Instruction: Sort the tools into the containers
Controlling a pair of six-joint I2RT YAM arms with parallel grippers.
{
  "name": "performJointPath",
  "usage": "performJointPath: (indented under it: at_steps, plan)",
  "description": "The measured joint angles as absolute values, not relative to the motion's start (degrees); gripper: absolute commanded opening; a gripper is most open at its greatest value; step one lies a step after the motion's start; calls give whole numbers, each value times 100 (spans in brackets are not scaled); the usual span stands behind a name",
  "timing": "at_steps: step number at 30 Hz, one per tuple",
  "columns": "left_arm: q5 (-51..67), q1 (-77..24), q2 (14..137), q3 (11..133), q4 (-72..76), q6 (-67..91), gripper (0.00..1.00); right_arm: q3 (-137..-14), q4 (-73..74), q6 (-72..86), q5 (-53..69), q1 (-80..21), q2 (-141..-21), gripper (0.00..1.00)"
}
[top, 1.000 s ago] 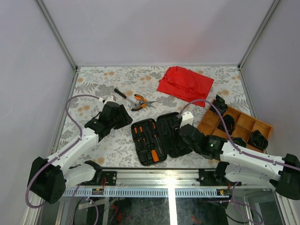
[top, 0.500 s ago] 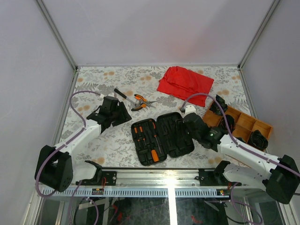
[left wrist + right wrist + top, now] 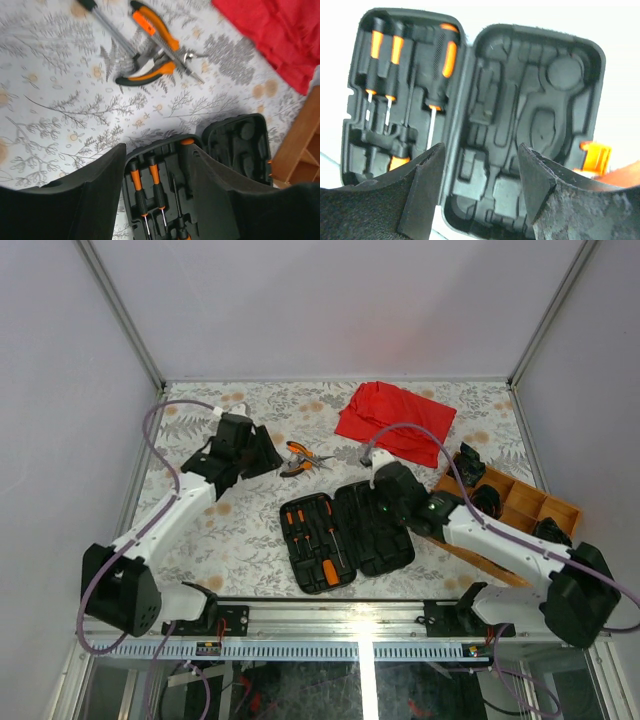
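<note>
Lining up on pliers (image 3: 150,50)
I'm hovering the left gripper (image 3: 156,150), spread and empty, by the pliers far-left of the case (image 3: 345,533); the right gripper (image 3: 480,150), seemingly empty too, is gaping over its vacant half.

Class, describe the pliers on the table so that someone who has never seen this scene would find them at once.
On the floral tabletop, find the red cloth at the far side. Left of it, beyond the open black tool case, lie the pliers. Their two curved orange handles, spread apart, distinguish them from the straight black-handled hammer by them.
</note>
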State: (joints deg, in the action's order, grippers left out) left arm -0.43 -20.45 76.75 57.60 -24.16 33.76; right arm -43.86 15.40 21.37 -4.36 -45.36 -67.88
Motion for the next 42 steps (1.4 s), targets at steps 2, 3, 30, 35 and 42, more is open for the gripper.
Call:
performJointPath:
  at_steps: [2, 3, 30, 35, 42]
  plan:
    - [-95, -2003, 7419, 5953, -2587, 3225, 53, -4807, 1474, 1946, -349, -4517, -7170, 66]
    - [-104, -1951, 7273, 6027, -2659, 3122, 53, -4984, 1426, 1861, -325, -4506, -7343, 66]
    - [237, -1398, 6541, 5094, -2832, 2541, 50, -10674, 2641, -991, 1417, -3745, -12704, 58]
    - [263, -1297, 6582, 5094, -2832, 2541, 50, -11207, 2926, -1173, 1455, -3739, -13225, 57]
    - [395, -1175, 6595, 5094, -2832, 2541, 49, -11509, 3201, -1271, 1455, -3739, -13605, 51]
